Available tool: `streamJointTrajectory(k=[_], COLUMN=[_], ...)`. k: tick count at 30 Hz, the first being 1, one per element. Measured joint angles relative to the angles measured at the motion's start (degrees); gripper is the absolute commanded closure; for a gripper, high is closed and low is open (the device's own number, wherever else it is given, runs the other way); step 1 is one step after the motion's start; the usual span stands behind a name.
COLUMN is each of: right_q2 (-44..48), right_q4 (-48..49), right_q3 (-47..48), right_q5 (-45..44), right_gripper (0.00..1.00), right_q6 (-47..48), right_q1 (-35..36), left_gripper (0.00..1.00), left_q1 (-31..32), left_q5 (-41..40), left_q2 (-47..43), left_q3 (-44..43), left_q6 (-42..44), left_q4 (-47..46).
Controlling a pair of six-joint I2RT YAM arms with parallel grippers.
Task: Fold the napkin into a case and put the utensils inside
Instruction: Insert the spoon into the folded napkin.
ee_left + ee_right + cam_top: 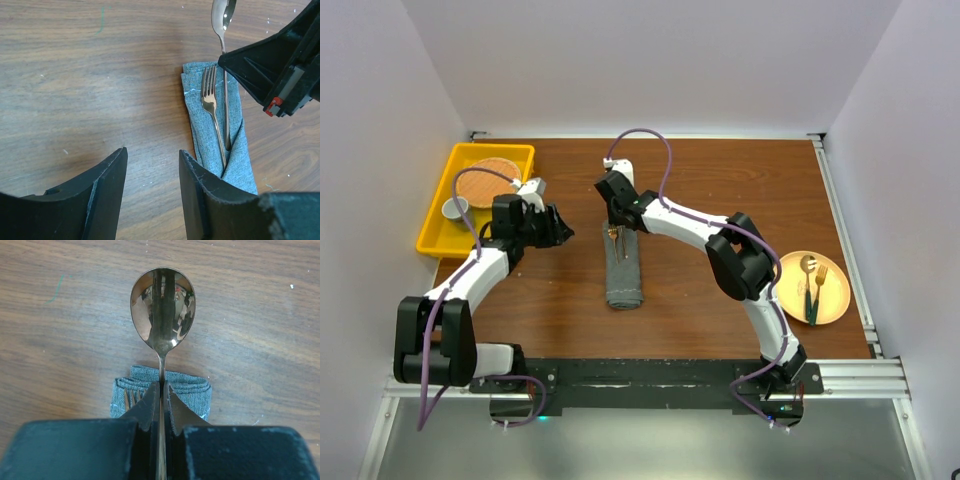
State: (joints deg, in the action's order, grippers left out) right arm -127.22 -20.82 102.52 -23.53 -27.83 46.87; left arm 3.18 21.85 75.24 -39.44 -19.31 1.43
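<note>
The napkin lies folded as a long narrow grey case (623,272) at the table's middle. A copper fork (210,107) lies in its pocket, tines out at the far end. My right gripper (161,395) is shut on the thin handle of a copper spoon (162,307) over the case's far end (192,390). The spoon's bowl (222,17) sticks out beyond the cloth and its handle runs into the pocket beside the fork. My left gripper (152,165) is open and empty, just left of the case (217,140), low over bare wood.
A round yellow-orange plate (837,300) at the right holds two more utensils (812,285). A yellow tray (435,222) at the back left holds a round woven mat and a small white cup (454,209). White walls enclose the table.
</note>
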Motion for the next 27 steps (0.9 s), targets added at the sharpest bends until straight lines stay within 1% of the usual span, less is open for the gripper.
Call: streamJointTrajectory(k=[6, 16, 27], right_q2=[0.09, 2.73, 2.8], right_q4=[0.37, -4.55, -5.97], right_q3=[-0.79, -1.75, -2.58], right_q5=[0.11, 1.01, 1.9], right_gripper=[1.0, 1.0, 1.0], right_q6=[-0.7, -4.44, -5.49], right_q1=[0.0, 0.02, 0.5], left_gripper=[0.5, 0.5, 0.5], left_q1=[-0.04, -0.04, -0.04], left_q5=[0.04, 0.46, 0.44], left_q2=[0.0, 0.0, -0.07], left_q3=[0.04, 0.04, 0.92], left_q6=[0.02, 0.02, 0.02], left_q4=[-0.04, -0.04, 0.04])
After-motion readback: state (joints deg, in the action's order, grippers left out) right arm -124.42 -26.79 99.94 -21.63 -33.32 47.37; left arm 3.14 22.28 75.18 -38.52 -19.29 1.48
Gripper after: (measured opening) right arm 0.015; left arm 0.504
